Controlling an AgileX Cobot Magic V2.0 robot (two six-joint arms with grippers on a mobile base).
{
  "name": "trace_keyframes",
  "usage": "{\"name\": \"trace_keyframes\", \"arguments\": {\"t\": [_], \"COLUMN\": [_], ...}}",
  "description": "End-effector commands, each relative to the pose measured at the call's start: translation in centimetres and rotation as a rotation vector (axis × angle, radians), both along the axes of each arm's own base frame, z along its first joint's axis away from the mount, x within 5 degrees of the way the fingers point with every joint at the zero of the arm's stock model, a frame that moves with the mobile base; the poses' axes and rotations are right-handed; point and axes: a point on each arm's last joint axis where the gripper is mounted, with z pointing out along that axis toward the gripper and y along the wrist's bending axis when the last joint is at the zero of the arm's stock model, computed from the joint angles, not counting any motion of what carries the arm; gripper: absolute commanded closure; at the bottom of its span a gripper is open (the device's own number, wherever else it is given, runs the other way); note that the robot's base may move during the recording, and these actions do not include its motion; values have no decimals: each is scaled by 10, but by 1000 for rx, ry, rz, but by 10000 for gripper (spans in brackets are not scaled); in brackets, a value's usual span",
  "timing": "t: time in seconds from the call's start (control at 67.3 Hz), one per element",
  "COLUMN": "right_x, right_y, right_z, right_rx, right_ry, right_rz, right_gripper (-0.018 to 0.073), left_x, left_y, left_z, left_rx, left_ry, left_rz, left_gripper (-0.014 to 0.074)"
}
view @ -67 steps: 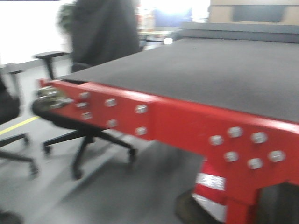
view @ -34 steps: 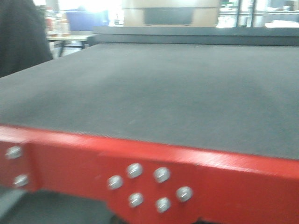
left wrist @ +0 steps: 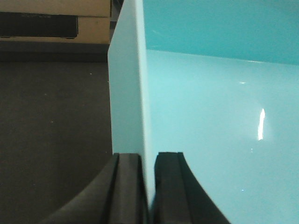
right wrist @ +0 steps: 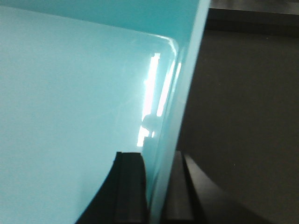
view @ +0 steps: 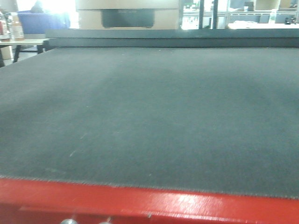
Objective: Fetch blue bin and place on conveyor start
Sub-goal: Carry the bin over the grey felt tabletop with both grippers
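Note:
The blue bin (left wrist: 210, 121) is a light turquoise tub that fills both wrist views. My left gripper (left wrist: 147, 161) is shut on the bin's left wall, one finger outside and one inside. My right gripper (right wrist: 159, 161) is shut on the bin's right wall (right wrist: 184, 84) the same way. Dark grey belt shows beside the bin in both wrist views. In the front view the conveyor start (view: 149, 116) is a wide dark grey woven belt with a red front edge (view: 149, 203) at the bottom. The bin and grippers are out of the front view.
A raised dark ledge (view: 173, 38) crosses the far end of the belt, with a cardboard box (view: 127, 13) behind it. A table with bottles (view: 14, 35) stands at the far left. A cardboard box (left wrist: 56, 21) shows beyond the belt in the left wrist view.
The front view has swung from the conveyor's red corner and office chairs to face the belt squarely, and has come closer, so the belt fills the frame and the red edge sits low.

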Motion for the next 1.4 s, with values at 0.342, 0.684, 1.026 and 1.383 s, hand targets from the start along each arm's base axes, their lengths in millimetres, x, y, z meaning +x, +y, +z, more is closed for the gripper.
{"name": "trace_keyframes", "arguments": {"t": [0.342,0.684,1.026,1.383], "right_x": [0,0,0,0], "right_y": [1,1,1,2], "right_z": [8,8,8,9], "right_rx": [0,0,0,7], "right_ry": [-67,-67,-67,-80], "right_rz": [8,8,8,8], "right_gripper": [711,711,711,711], "left_x": [-7,-7,-7,-7], "left_y": [-3,-3,-3,-3], "left_z": [15,15,15,15], "left_rx": [-93,-93,-93,-94], "left_ry": [-62,-62,-62,-64], "left_rz": [-34,-34,-34,-35], "left_gripper": [708,708,708,708]}}
